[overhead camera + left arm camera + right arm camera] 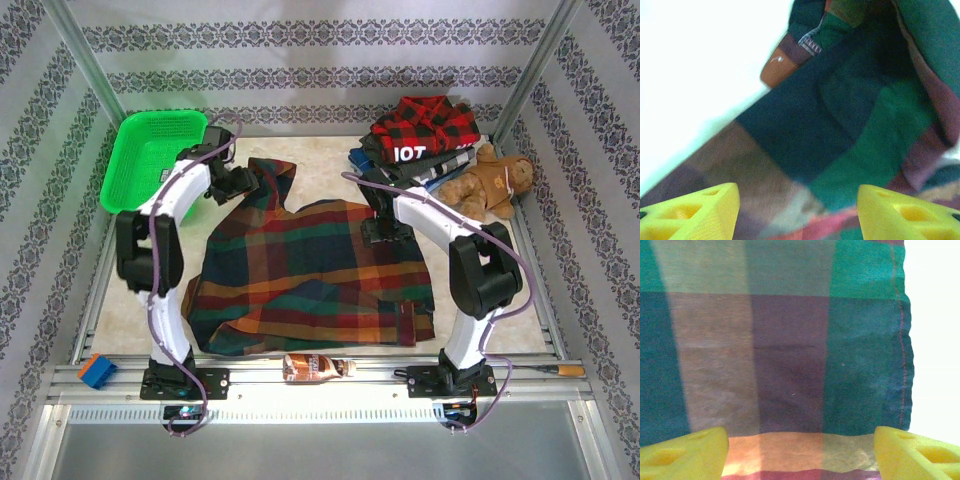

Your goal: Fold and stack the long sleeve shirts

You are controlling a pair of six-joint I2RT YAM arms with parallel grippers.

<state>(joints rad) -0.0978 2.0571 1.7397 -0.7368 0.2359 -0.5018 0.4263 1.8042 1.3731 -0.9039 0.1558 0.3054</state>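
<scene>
- Large orange, green, navy and red plaid cloth shirt (310,285) lies spread mid-bench (325,165), long axis left to right. The stack of folded shirts (420,140) sits at the far right corner.
- Left fingers (695,212): apart, nothing clamped, over the bunched far-left part of the plaid shirt.
- Right fingers (685,452): apart, empty, over its far-right edge.
- Judgement: the shirt body lies nearward of both; each arm is nearest its own far corner.

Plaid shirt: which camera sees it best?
The top view: nearly the whole plaid shirt shows there, spread on the table. The left wrist view gives rumpled folds up close; the right wrist view, a flat patch with one hemmed edge.
</scene>
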